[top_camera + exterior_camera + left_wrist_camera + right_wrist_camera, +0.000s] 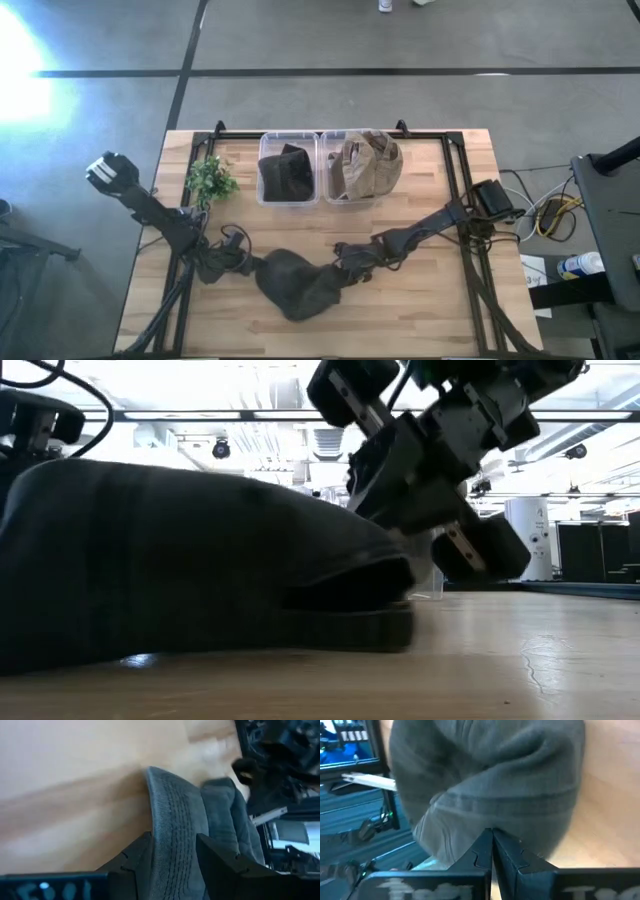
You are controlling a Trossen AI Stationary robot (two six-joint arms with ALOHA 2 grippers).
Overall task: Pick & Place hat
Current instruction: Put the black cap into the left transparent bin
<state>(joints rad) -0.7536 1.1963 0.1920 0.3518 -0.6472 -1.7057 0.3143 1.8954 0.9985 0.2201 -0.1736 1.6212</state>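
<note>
A dark grey hat (295, 283) lies on the wooden table near its front edge, between my two grippers. My left gripper (248, 264) is at the hat's left end, with its fingers on either side of the stitched brim (172, 820). My right gripper (343, 268) is at the hat's right end, shut on the crown cloth (490, 795). In the low view the hat (180, 560) fills the left half and rests on the table, with the right gripper (440, 520) beside it. My left gripper is part open around the stitched brim (175, 865), coming in low from the table's left. The brim stands on edge in the gap, and the rest of the hat lies on the table beyond it. My right gripper pinches a small fold of the crown's cloth (492, 822) at its fingertips (482, 847), slanting down from the table's right. The fingers are nearly closed together. The hat sits on the table.
Two clear bins stand at the far edge: the left bin (266, 198) holds a dark hat, the right bin (328, 198) holds tan hats (365, 163). A small green plant (210, 180) stands left of them. Bare wood (420, 300) lies at the front right.
</note>
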